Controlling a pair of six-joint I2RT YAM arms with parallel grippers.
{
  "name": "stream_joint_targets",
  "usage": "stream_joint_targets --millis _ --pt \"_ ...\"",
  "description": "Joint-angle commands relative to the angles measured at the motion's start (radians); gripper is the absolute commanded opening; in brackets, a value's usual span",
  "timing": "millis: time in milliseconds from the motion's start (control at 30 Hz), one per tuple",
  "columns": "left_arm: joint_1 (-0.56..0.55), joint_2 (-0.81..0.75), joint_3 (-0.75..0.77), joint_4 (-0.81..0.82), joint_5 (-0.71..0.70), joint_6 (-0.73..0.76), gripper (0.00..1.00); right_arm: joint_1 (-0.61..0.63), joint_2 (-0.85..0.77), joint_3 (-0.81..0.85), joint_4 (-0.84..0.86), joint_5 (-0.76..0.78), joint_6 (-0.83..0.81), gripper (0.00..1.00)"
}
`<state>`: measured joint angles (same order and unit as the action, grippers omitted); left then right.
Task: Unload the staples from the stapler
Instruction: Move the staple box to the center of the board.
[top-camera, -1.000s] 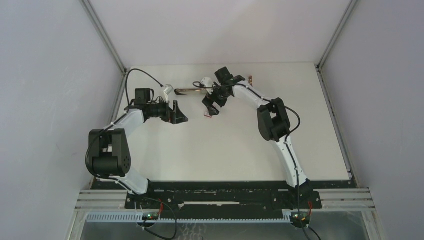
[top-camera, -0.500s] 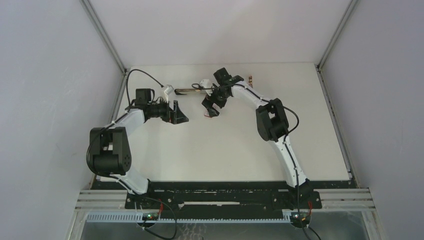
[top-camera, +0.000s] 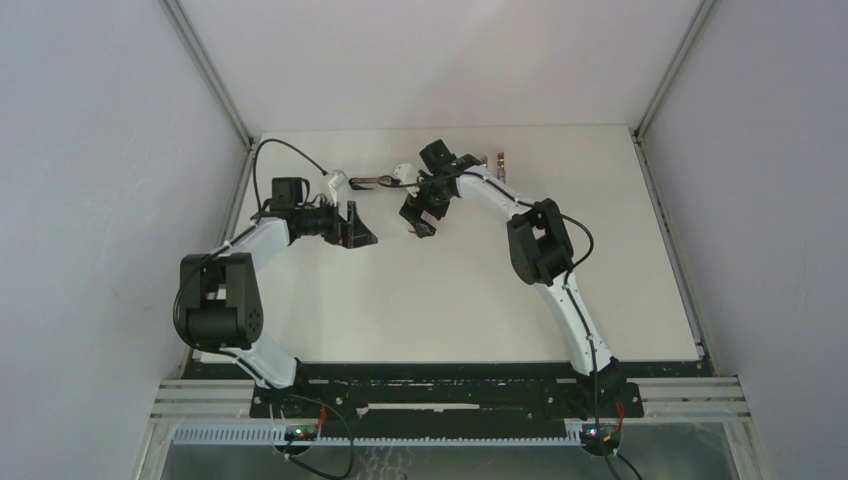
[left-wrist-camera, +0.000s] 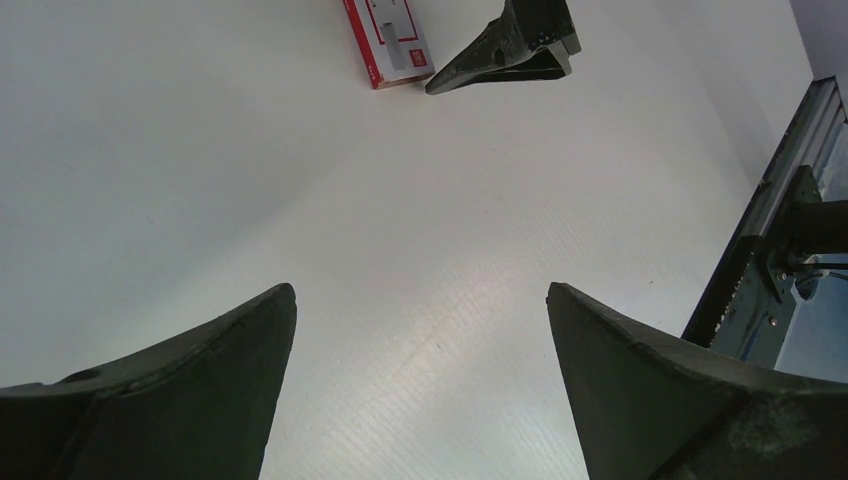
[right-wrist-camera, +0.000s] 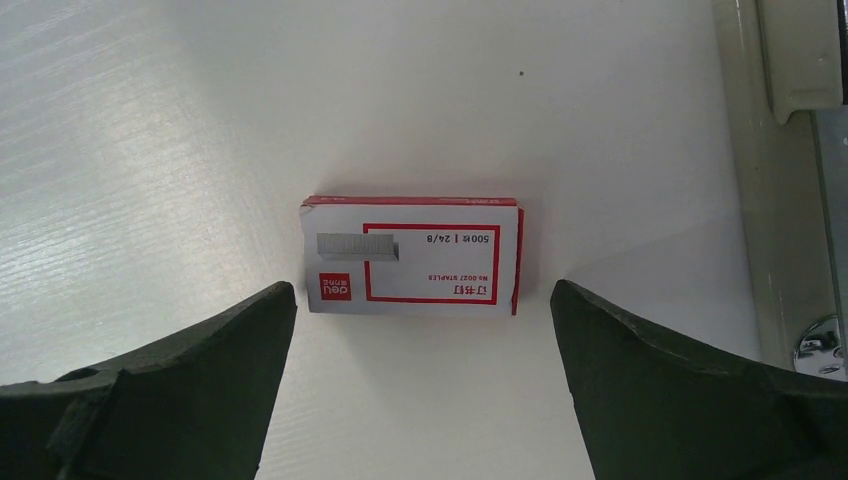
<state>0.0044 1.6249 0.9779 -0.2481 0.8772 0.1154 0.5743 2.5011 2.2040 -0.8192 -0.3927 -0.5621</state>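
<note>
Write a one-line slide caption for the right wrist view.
Open right gripper poised over a red-and-white staple box lying flat on the white table.

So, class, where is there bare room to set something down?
Free: the near half of the table between the left arm and right arm, and the right side beyond it. Crowded: far middle, around the stapler, staple box, left hand and right hand.
</note>
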Motion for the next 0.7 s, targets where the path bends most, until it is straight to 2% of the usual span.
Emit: stream_joint_targets --millis 0,233,567,667 --pt "0.002 0.008 -0.007 0.029 0.04 -0.01 1.0 0.023 0.013 0.022 0.016 0.044 -0.026 0.99" --pt "0.002 0.017 0.001 0.023 0.043 -0.012 1.0 0.034 0.012 0.015 0.029 0.059 -0.038 0.92" --pt "0.003 0.022 0.003 0.021 0.045 -0.016 1.0 0.035 0.007 0.014 0.025 0.038 -0.051 0.73" --pt "0.002 0.021 0.002 0.021 0.044 -0.016 1.0 0.035 0.008 0.014 0.022 0.034 -0.051 0.7"
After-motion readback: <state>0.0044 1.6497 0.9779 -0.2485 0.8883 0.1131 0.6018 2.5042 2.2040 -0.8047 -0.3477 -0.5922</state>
